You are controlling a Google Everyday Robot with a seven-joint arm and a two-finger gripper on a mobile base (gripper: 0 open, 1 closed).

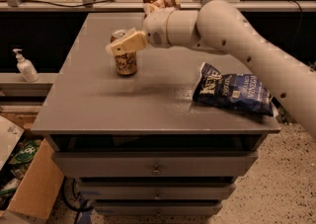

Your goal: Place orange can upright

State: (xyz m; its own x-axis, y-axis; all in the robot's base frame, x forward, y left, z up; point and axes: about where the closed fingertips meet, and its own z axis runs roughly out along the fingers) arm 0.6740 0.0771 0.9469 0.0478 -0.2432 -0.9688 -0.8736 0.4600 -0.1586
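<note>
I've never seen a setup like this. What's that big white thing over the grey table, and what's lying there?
The white thing is a robot arm, reaching in from the right. Its tip is a pincer, the grasping part, at the top of an orange can. The can stands upright on the table, which has drawers below. One camera shows it all, looking down from the front. A blue chip bag lies on the right; a brown bag sits at the back, partly behind the arm. Whether the pincer grips the can, I cannot tell.
</note>
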